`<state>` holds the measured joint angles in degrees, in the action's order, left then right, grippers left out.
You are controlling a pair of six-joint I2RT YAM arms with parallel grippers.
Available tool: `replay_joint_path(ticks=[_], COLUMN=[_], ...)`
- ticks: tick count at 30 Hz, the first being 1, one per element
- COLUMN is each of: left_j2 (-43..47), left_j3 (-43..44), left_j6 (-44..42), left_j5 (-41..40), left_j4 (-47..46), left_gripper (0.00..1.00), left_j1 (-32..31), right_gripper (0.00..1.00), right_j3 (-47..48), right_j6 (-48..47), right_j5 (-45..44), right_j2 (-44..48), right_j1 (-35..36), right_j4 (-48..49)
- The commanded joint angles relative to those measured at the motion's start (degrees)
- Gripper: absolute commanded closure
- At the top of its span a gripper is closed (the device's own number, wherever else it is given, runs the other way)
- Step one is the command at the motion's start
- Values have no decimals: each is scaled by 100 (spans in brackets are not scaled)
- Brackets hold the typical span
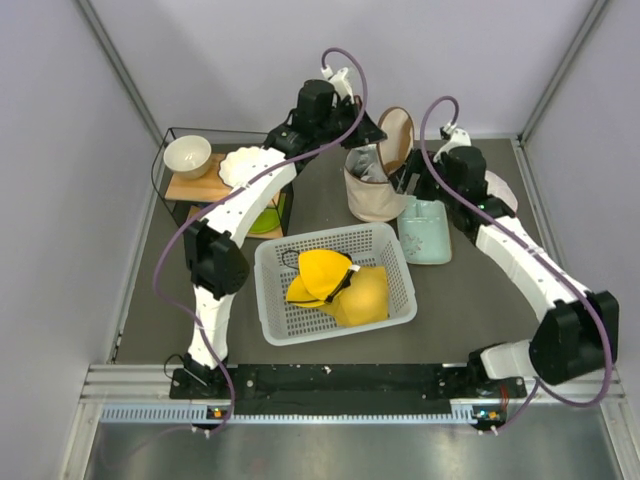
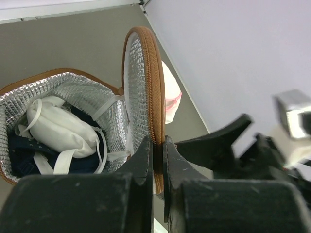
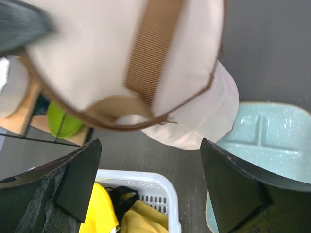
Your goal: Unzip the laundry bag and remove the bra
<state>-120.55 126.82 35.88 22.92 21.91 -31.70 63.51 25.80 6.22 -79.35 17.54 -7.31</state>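
On top of dark blue cloth, bra [image 2: 17, 144]; left end effector [image 2: 158, 150] pinches laundry bag [image 2: 141, 87] lid; right end effector [image 3: 150, 162] wide, empty.

Both arms share one build: the left arm [image 1: 238, 203] and the right arm [image 1: 518, 254] have glossy white link shells broken up by bulky black joint housings. A lilac cable [image 1: 158, 275] loops loosely along the left one and a matching cable [image 1: 609, 350] trails the right, each ending in a small white plug by the wrist. Their bases share a black bar [image 1: 340, 380], with tiny coloured lights just below each. The left end effector [image 2: 158, 145] has blocky matte-black fingers [image 2: 138, 167] flecked with pale dust. The right end effector [image 3: 150, 145] has broad, wedge-shaped black fingers [image 3: 80, 179] with a grainy surface.
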Motion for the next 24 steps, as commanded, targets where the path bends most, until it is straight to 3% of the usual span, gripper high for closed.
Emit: replay_joint_path(ticks=[1, 8, 16, 19, 22, 23, 24], left_j2=[102, 49, 49, 58, 154, 198, 294], left_j3=[-17, 210, 334, 308, 168, -16, -104], left_j6=[-134, 95, 200, 262, 270, 288, 314], left_j5=[-112, -200, -77, 20, -42, -33, 11], left_j4=[-12, 173, 331, 340, 183, 104, 33], left_gripper=[100, 100, 100, 100, 100, 100, 100], left_j1=[-46, -117, -187, -196, -196, -187, -187], right_gripper=[16, 16, 30, 45, 73, 99, 100], right_j3=[118, 733, 1419, 1463, 1393, 1349, 1262], right_j6=[-373, -962, -1209, -1069, -849, -788, -709], right_j5=[-401, -1639, -2765, -3020, -2987, -2986, -2969], right_j2=[683, 211, -484, -590, -555, -529, -511], right_j1=[406, 1224, 1472, 1472, 1393, 1375, 1349], right_j4=[257, 133, 151, 239, 318, 335, 379])
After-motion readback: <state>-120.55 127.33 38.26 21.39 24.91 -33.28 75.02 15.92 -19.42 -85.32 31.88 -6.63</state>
